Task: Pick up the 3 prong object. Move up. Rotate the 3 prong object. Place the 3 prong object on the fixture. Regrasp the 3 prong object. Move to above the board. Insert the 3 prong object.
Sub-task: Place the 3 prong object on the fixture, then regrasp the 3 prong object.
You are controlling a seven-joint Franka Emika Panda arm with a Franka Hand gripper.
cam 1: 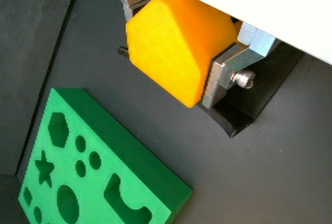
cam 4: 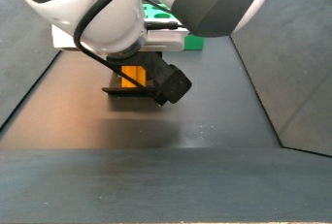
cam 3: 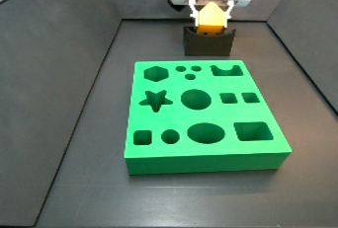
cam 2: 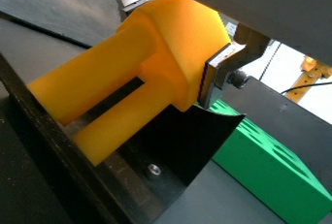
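Note:
The 3 prong object (cam 1: pixel 169 39) is an orange-yellow block, and my gripper (cam 1: pixel 173 73) is shut on it, a silver finger (cam 1: pixel 234 68) pressed against its side. In a wrist view its prongs (cam 2: pixel 97 112) reach out over the dark fixture (cam 2: pixel 195 155). In a side view the 3 prong object (cam 3: pixel 209 19) hangs at the top of the fixture (cam 3: pixel 208 43), under the gripper (cam 3: pixel 209 11); I cannot tell whether it touches. The green board (cam 3: pixel 199 114) with shaped cut-outs lies in front of the fixture, apart from it. The arm (cam 4: pixel 130 5) hides most of the piece (cam 4: pixel 134 76).
Dark walls (cam 3: pixel 93 84) enclose the black floor on both sides of the board. The board (cam 1: pixel 91 170) lies beside the fixture (cam 1: pixel 240 116) in a wrist view. A strip of the board (cam 4: pixel 192 42) shows behind the arm.

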